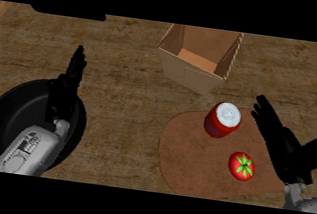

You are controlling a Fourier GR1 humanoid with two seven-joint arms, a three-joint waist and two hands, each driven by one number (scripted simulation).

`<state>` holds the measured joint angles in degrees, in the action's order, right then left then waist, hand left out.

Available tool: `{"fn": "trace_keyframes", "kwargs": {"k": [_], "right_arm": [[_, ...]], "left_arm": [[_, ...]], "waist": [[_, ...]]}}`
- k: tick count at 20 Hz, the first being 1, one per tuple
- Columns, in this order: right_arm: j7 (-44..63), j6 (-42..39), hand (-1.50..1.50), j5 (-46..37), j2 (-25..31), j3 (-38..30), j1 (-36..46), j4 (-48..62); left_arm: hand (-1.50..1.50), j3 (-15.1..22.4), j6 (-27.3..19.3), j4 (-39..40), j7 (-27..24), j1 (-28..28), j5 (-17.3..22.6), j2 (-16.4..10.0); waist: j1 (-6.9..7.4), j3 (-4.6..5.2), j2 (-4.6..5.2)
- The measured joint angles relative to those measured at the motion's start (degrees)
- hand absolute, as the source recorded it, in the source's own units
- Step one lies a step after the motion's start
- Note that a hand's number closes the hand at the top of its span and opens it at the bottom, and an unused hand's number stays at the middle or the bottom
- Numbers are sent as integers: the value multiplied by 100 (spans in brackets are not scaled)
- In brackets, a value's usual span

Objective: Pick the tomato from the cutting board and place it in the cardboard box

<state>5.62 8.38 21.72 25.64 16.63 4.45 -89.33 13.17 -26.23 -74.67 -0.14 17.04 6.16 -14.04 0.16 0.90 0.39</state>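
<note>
While the tomato [241,166] lay stem up on the board [192,154] in the head view, the right hand [284,146] hung just beside it to the right, fingers straight, thumb spread, holding nothing. A red jar [222,120] stood at the board's far edge. Beyond it stood the open box [188,75]. The left hand [68,82] hung over a black pan [4,114], fingers straight and together.

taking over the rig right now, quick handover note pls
Left hand: open, over the black pan, holding nothing.
Right hand: open, beside the tomato, not gripping it.
Tomato lies on the cutting board near a red can; the cardboard box stands open beyond the board.
Done: nothing yet.
Left: grasp the tomato, carry it, place it in the box.
</note>
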Motion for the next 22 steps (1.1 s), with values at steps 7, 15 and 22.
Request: {"fn": "trace_keyframes", "kwargs": {"k": [7,15,22], "right_arm": [[-738,-499,150,-213,75,-168,839,-396],[-2003,-13,-150,-769,-284,-608,428,171],[-2032,-748,-150,-1573,930,-594,514,143]], "left_arm": [[0,43,380,-107,122,-404,-164,-592],[0,-53,814,-719,255,-1183,-101,-1025],[0,-107,887,-980,318,-1447,-158,-1090]], "waist": [[135,-47,-85],[52,-89,-54],[7,-86,-56]]}}
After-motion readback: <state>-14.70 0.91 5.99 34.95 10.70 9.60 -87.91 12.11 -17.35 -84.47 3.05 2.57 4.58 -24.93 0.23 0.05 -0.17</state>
